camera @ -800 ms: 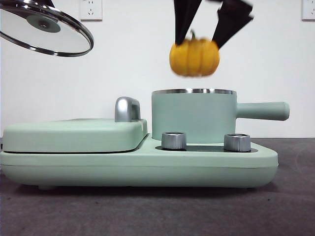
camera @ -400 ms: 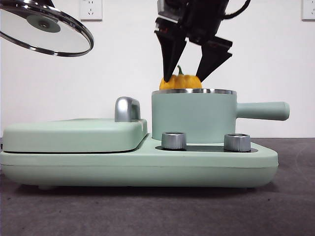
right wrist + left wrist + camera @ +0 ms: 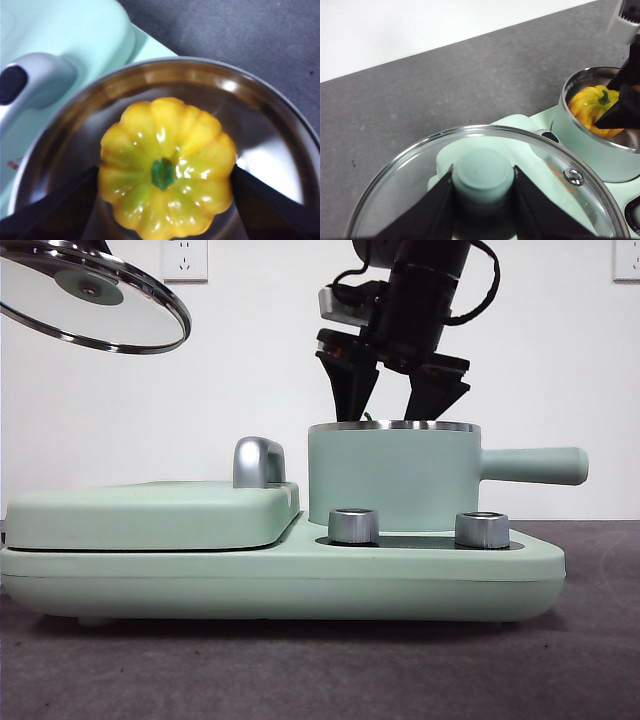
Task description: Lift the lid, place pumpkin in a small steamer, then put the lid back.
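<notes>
Front view shows the right hand (image 3: 393,400) reaching down from above into the mouth of the small steamer (image 3: 393,480), its two black jaws spread wide and their tips dipping just behind the steel rim. From the right wrist, the pumpkin (image 3: 166,167) sits stem-up inside the steamer's steel bowl, with a jaw on each flank; the jaws are parted about as wide as the pumpkin, and whether they press it or merely flank it cannot be told. The steamer stands on the wide mint-green appliance base (image 3: 280,575), behind two silver knobs (image 3: 353,525), its long handle pointing away from the flat hinged cover (image 3: 150,512) and the chrome handle (image 3: 258,461) beside it. The left hand (image 3: 483,200) holds the lid (image 3: 92,298) in the air, up and well to the cover's side of the steamer, tilted, its jaws closed on the mint-green knob (image 3: 482,175). Nothing lies between lid and steamer save the right hand's arm, which occupies the space directly over the pot. The base rests on a dark grey worktop (image 3: 320,670).
</notes>
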